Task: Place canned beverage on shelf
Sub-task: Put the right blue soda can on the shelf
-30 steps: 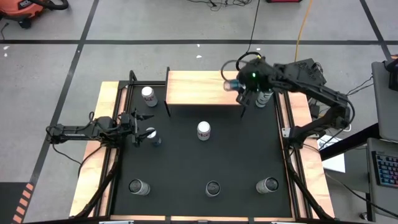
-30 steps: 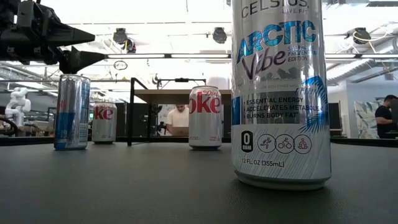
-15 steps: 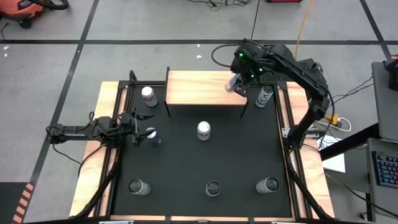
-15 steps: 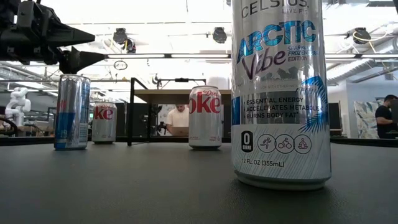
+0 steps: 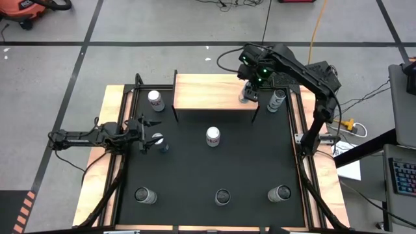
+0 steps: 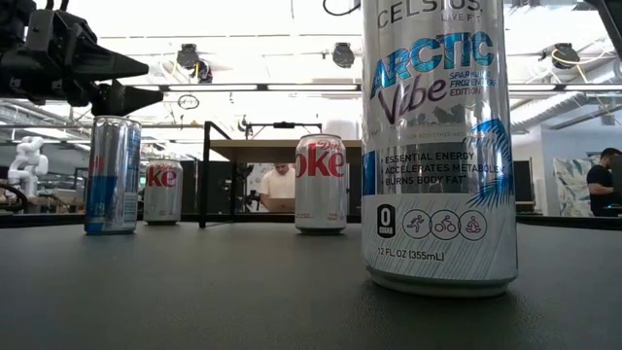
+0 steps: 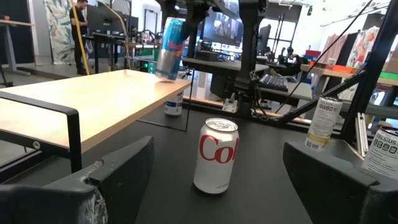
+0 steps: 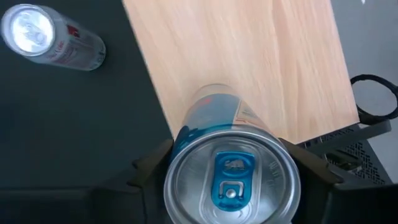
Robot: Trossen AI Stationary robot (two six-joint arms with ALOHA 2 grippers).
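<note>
Nearest the low cam: tall Celsius can [image 6: 439, 146] upright at front edge of black mat [image 5: 214, 162], flanked by two more cans [image 5: 145, 195] in the front row, seen from above. Mid-mat: Diet Coke can [image 5: 213, 136] upright, alone. Left side: left gripper [image 5: 144, 134] hovering low, fingers [image 7: 118, 168] spread apart, nothing between them, just over the slim blue-and-silver can [image 6: 111, 175] standing at mat's left edge. Farther back left: another Coke can [image 5: 155, 99] beside the shelf's leg. At mat's far edge: shelf [image 5: 208, 91], light wood top on thin black legs, spanning the back. Over shelf's right end: right gripper [image 5: 249, 91] pointing down, fingers clamped on blue Red Bull can [image 8: 230, 168], top tab facing wrist cam. From left wrist cam, can [image 7: 169, 48] tilted, base at or just above the wood; contact w/ shelf not clear. Just past shelf's right end: one more can [image 5: 277, 99] upright on the mat. Beyond table: person [image 6: 278, 185] in the room.
</note>
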